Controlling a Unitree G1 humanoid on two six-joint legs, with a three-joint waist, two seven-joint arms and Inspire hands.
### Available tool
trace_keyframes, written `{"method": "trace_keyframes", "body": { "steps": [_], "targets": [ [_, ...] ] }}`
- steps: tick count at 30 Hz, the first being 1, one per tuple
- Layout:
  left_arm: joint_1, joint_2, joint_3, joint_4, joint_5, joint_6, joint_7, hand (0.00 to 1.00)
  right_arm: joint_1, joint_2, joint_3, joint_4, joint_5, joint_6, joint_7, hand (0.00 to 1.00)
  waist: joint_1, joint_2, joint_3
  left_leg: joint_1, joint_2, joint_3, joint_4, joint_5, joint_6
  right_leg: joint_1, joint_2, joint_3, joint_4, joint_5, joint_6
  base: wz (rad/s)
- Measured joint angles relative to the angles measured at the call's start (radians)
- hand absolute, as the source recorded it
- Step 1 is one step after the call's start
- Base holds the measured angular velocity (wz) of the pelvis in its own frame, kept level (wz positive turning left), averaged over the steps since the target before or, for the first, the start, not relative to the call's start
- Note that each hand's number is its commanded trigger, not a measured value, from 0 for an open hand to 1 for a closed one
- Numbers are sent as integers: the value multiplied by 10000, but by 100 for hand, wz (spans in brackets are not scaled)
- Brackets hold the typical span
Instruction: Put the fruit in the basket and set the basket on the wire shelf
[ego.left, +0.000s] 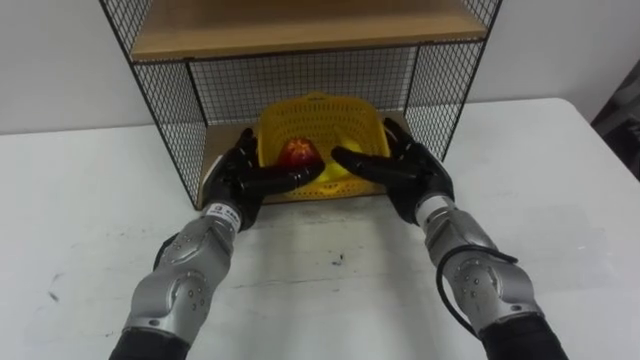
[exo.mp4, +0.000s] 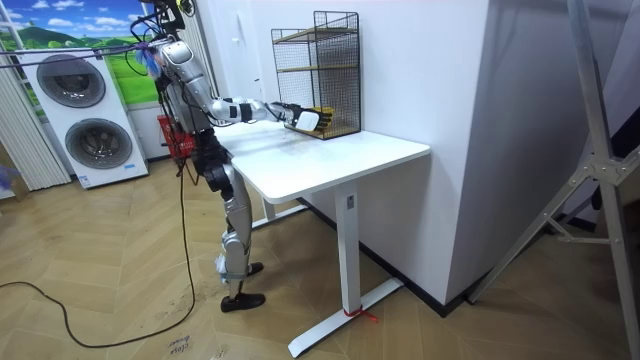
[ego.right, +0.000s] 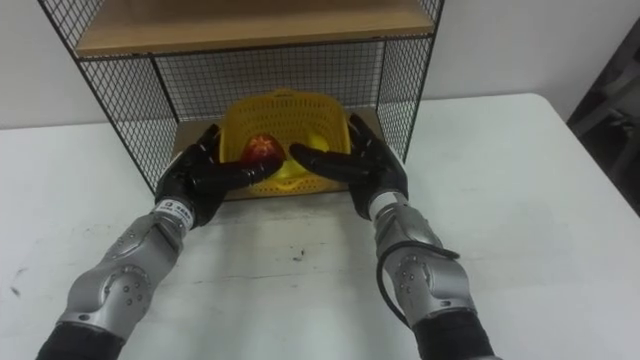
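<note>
Counter (ego.left: 560, 220) up front; left hand (ego.left: 236, 180) at the basket's (ego.left: 320, 115) 9 o'clock, right hand (ego.left: 410, 175) at 3, both open. It's on the shelf (ego.left: 170, 110), fruit (ego.left: 298, 152) inside. Snagged thumbs might drag it out.

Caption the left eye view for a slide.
Left hand and right hand flank the yellow basket, fruit inside, in the wire shelf lower bay.

Yellow basket (ego.left: 320, 125) sits upright in the bottom compartment of the wire shelf (ego.left: 160, 90), at the edge nearest me. Inside it: red fruit (ego.left: 297, 152) left, yellow fruit (ego.left: 337, 172) right.
</note>
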Motion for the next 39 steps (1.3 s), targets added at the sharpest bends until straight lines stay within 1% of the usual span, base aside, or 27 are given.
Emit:
{"method": "trace_keyframes", "body": {
  "steps": [8, 11, 14, 16, 21, 26, 29, 32, 35, 37, 39],
  "targets": [
    [-9, 59, 24, -46, -3, 42, 25, 0, 0, -177, -5, 81, -297, -3, 62, 0, -3, 6, -7, 22, -7, -6, -27, 28, -6, 4, 2, 14, -4, 0, 0, 0],
    [-39, 58, 251, -65, 0, 42, 95, 0, 0, -238, -12, 83, -295, -4, 58, 0, 4, -10, -22, 22, -7, -11, -30, 29, -7, 3, 7, 19, -13, 0, -1, 0],
    [-265, 80, 543, -68, -3, 42, 198, 0, -1, -289, -21, 83, -291, -4, 54, 0, 18, -32, -35, 14, -7, -11, -30, 33, -10, -3, 9, 21, -15, 0, -1, 0],
    [-430, 94, 806, -82, -18, 41, 233, 0, -1, -306, -22, 83, -283, -4, 55, 0, 15, -61, -76, 16, -11, -11, -16, 49, -11, -2, 6, 20, -15, 1, -1, 0],
    [-457, 127, 891, -182, -10, 41, 246, 0, -4, -488, -60, 81, -281, -4, 69, 0, 20, -105, -156, 21, -16, -27, -6, 64, -11, 24, 3, 2, -14, 1, -1, 0],
    [-457, 178, 952, -259, -10, 45, 246, 0, -5, -654, -107, 53, -276, -3, 71, 0, 25, -100, -161, 5, -14, -35, -24, 64, -11, 11, 6, 11, 1, 1, -2, 0],
    [-457, 227, 984, -675, 6, 47, 270, 0, -53, -728, -134, -56, -260, -3, 70, 0, 49, -98, -162, 9, -14, -23, -56, 64, -11, 5, 3, 15, -5, 1, -2, 0],
    [-457, 392, 984, -1043, 1, 45, 295, 0, -278, -731, -141, -73, -273, -6, 74, 0, 11, -81, -173, 15, -11, -5, -46, 64, -11, -9, 2, 31, -5, 1, -2, 0],
    [-456, 527, 1158, -1399, 281, 44, 308, 0, -276, -751, -178, -513, -770, -7, 47, 0, -44, -69, -180, -32, -10, -7, -35, 66, -14, -76, 3, 32, -6, 1, -2, 0],
    [-453, 596, 1128, -1872, 469, 44, 300, 0, -271, -875, -178, -1064, -1156, -9, 36, 0, -27, -67, -181, -83, -14, -4, -108, 71, -14, -139, 0, 39, -4, 2, -2, 0],
    [-453, 665, 1121, -2144, 459, 44, 296, 0, -271, -965, -177, -1393, -1156, -27, 22, 0, 2, -66, -182, -80, -18, -1, -134, 92, -14, -157, -1, 59, -14, 5, -7, 0]
  ]
}}
